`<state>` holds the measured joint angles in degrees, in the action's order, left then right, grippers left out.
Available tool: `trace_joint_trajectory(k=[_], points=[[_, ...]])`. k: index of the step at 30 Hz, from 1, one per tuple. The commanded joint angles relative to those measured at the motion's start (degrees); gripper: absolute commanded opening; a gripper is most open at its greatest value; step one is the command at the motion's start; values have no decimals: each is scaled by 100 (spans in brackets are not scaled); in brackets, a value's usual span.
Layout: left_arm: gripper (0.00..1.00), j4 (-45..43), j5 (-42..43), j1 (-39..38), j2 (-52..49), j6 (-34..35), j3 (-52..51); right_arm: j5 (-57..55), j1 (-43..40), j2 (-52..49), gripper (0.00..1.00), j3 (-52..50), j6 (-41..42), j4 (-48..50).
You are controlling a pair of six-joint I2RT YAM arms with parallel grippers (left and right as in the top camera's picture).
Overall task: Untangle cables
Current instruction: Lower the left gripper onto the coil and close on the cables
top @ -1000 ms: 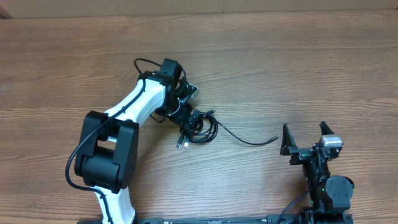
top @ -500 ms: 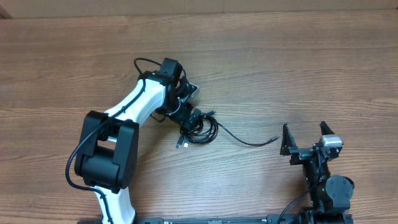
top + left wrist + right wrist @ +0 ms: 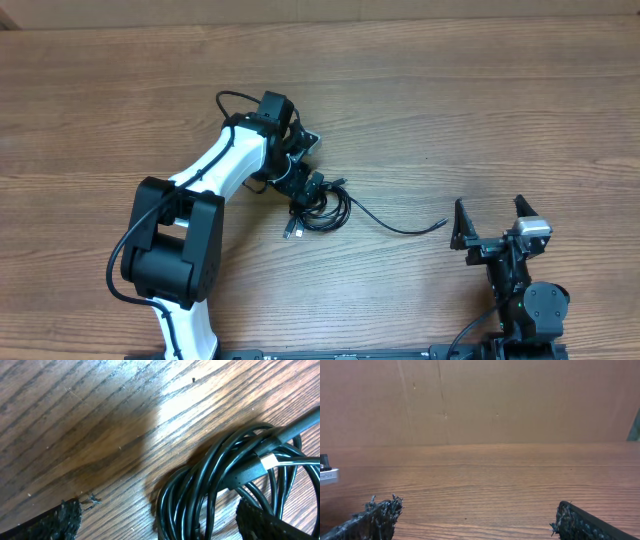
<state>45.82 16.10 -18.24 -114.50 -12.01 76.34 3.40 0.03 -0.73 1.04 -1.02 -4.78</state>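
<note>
My left gripper (image 3: pixel 162 522) hangs spread wide just over the cables (image 3: pixel 322 205), gripping nothing; the coil lies between its fingers. The cables sit bunched on the table (image 3: pixel 450 100), one strand (image 3: pixel 400 228) trailing toward my right gripper (image 3: pixel 491 218), which rests well apart from them, spread and empty.

I see bare wooden table (image 3: pixel 500 100) along the far edge and both far corners, free to cross. At the middle, the coiled cables (image 3: pixel 322 205) lie in the way, my left gripper (image 3: pixel 303 172) spread wide over them. My left arm (image 3: pixel 215 175) blocks the near-left part; my right gripper (image 3: pixel 489 208), jaws apart, stands by the near edge
</note>
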Motion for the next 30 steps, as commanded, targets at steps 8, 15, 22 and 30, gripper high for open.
trace_joint_trajectory(k=[8, 15, 22, 30], points=[[82, 33, -2, 20, -245, -26, -166, -81, -7, 57, 100, -59, 46, 11], [80, 33, -2, 20, -245, -26, -249, -81, -7, 57, 100, -59, 46, 11], [62, 22, 0, 20, -245, -26, -249, -81, -7, 57, 100, -59, 46, 11], [36, 22, 0, 20, -245, -24, -249, -81, -7, 57, 100, -59, 46, 11]])
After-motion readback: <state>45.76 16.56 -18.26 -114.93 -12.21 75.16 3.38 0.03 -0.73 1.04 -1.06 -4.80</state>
